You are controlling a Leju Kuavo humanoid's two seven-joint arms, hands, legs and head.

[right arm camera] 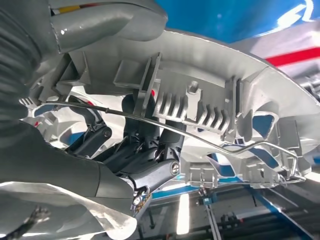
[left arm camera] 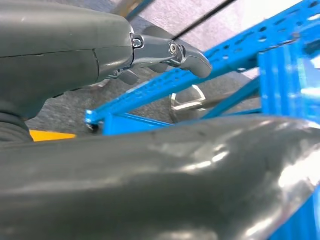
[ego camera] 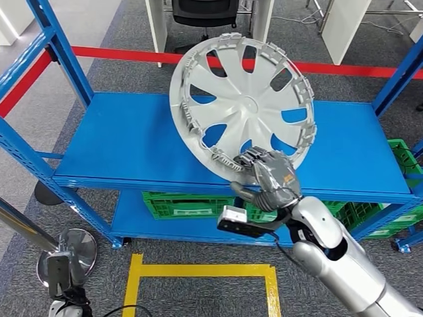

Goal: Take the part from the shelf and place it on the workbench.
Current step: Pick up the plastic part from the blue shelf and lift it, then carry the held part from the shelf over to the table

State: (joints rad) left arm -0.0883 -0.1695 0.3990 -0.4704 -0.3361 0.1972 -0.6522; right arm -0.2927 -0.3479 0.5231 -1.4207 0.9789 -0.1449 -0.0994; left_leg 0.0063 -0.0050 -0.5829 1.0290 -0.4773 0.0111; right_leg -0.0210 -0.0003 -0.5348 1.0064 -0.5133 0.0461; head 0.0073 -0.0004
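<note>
The right hand [ego camera: 267,175] grips the near rim of the wheel cover [ego camera: 242,102], its fingers curled around the edge at about six o'clock on the disc. The cover tilts up over the blue shelf [ego camera: 129,142], with its far rim at twelve o'clock raised. Whether any part of it rests on the shelf top, I cannot tell. In the right wrist view the dark fingers [right arm camera: 151,150] reach in behind the ribbed clips and the thin wire ring [right arm camera: 211,142] on the rim's inner side.

The hold is on one edge alone, so I judge the wide, light disc could swing or twist in the hand as it comes away, and might slip out. The rim could also catch on the shelf's blue upright [ego camera: 394,82] at two o'clock if it swings wide. A finger could snag the wire ring.

The left hand [left arm camera: 113,55] hangs near the shelf's lower frame, a finger stretched out and nothing seen in it. Most of it is hidden by its own thumb, so its state is unclear. The workbench is nowhere to be seen.
</note>
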